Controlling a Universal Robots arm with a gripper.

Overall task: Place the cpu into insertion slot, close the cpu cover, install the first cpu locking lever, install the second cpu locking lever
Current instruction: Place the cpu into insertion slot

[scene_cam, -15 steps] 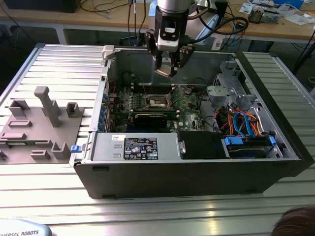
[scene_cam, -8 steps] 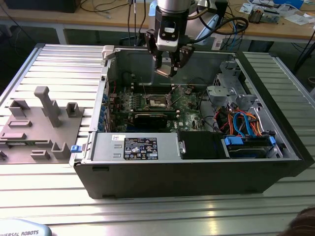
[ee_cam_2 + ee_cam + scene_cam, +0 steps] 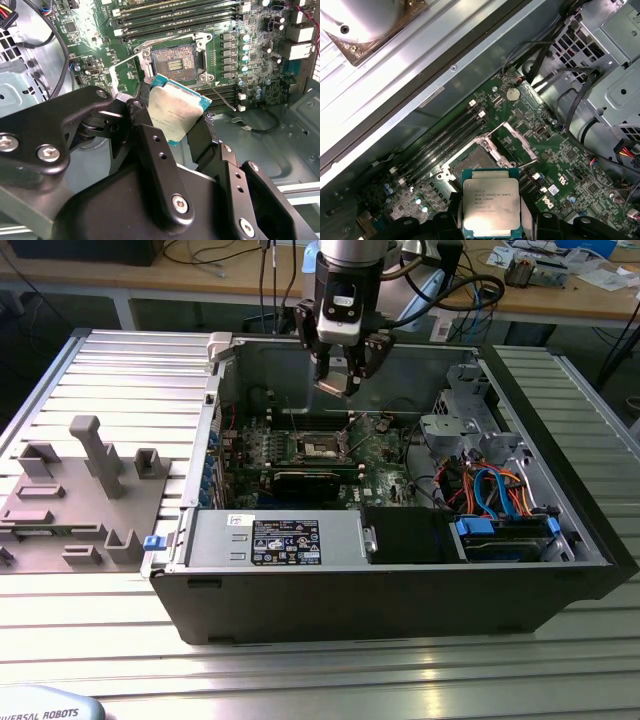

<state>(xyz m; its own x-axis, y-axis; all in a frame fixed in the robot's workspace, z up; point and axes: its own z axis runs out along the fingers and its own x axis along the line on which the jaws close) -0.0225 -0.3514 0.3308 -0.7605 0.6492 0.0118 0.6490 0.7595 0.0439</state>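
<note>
CPU (image 3: 489, 207) hangs above the open socket (image 3: 470, 165), well apart from it. The gripper (image 3: 490, 222) pinches it at two opposite edges, its jaws closed just to the chip's width. We judge this hold thin: a small slip or tilt could land the chip crooked and bend the socket contacts. The CPU cover (image 3: 502, 155) stands raised beside the socket. A free lever (image 3: 220, 95), memory slots (image 3: 445, 142) and cables (image 3: 580, 95) crowd near.
</note>
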